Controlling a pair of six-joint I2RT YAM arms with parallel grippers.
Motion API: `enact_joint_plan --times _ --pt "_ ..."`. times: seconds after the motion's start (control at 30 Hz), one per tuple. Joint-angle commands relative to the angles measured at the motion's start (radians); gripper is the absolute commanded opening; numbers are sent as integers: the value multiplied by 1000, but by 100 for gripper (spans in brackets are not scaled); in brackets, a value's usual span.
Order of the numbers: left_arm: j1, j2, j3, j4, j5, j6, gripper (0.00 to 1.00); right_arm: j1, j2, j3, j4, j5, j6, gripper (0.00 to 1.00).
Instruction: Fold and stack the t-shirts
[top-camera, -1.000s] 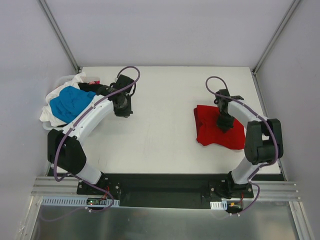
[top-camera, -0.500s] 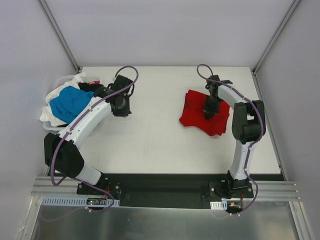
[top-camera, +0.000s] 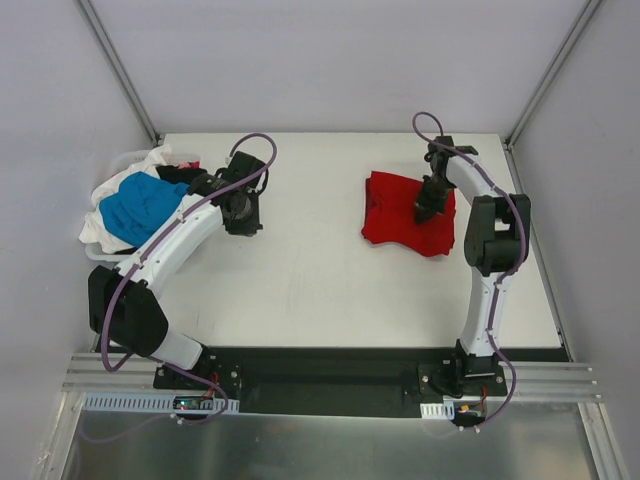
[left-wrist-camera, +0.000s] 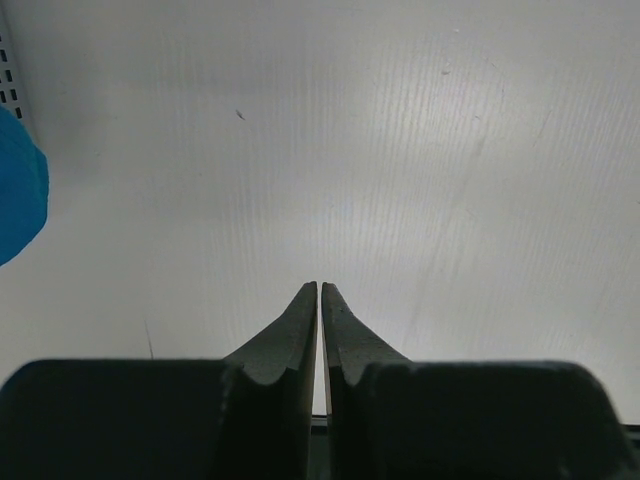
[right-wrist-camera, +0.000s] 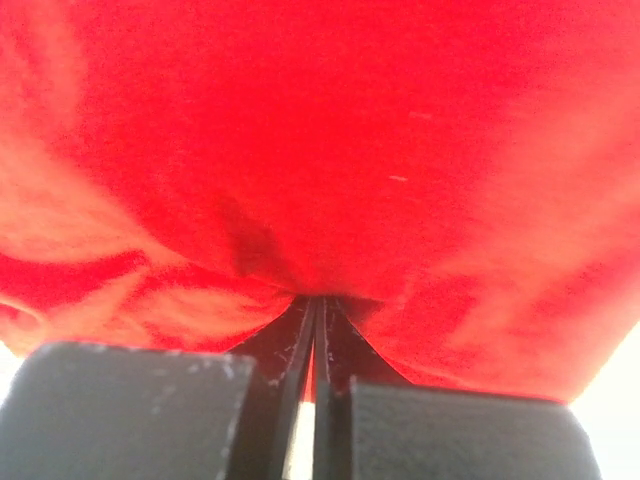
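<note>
A folded red t-shirt (top-camera: 395, 215) lies on the white table (top-camera: 310, 270) at the back right. My right gripper (top-camera: 425, 208) is on its right part, jaws shut, with the tips pressing down on the red cloth (right-wrist-camera: 350, 130); the right gripper (right-wrist-camera: 318, 298) shows only red around its tips. A heap of t-shirts sits at the far left: a blue one (top-camera: 140, 205) on top, white cloth (top-camera: 95, 232) under it, black cloth (top-camera: 175, 175) behind. My left gripper (top-camera: 243, 215) hovers just right of that heap. The left gripper (left-wrist-camera: 319, 285) is shut and holds nothing, with the blue t-shirt (left-wrist-camera: 15, 190) at the view's left edge.
Grey walls with metal posts (top-camera: 120, 70) enclose the table on three sides. The arm bases stand on a black rail (top-camera: 320, 375) at the near edge. The left arm's white links (top-camera: 180, 235) run alongside the heap.
The right gripper has moved toward the back of the table, and the red t-shirt has travelled with it, up and slightly left. The left arm has shifted only slightly.
</note>
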Motion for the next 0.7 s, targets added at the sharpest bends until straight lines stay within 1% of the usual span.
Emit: enact_joint_plan --times 0.0,0.07,0.13,0.17,0.2,0.23,0.27,0.33,0.37,0.4,0.5,0.6,0.67 --pt "4 -5 8 -17 39 -30 5 -46 9 64 -43 0 -25 1" --pt "5 -3 15 -17 45 -33 5 -52 3 67 -44 -17 -61 1" --pt "4 -10 18 -14 44 -38 5 -48 -64 45 -41 -17 -92 1" --pt "4 -13 18 -15 41 -39 5 -41 -93 11 -38 -16 -95 1" --pt "5 -22 16 -15 41 -41 5 -26 -169 -14 -37 -14 -97 1" --pt "4 -26 15 -15 38 -41 5 -18 -207 -38 -38 -16 -92 1" --pt "5 -31 10 -15 36 -44 5 -8 -246 -92 -38 -19 -85 1" --pt "4 -42 8 -15 30 -44 6 37 -340 -149 -35 -10 -72 1" --pt "4 -42 7 -15 28 -44 6 55 -359 -210 -31 -5 -60 1" --pt "4 -39 4 -15 25 -45 6 83 -371 -239 -31 3 -54 1" --pt "4 -25 2 -14 27 -50 6 101 -396 -366 -3 15 -26 1" --pt "4 -14 10 -12 31 -50 6 100 -387 -420 18 21 -25 1" --pt "5 -11 15 -13 24 -44 6 86 -354 -422 23 20 -31 1"
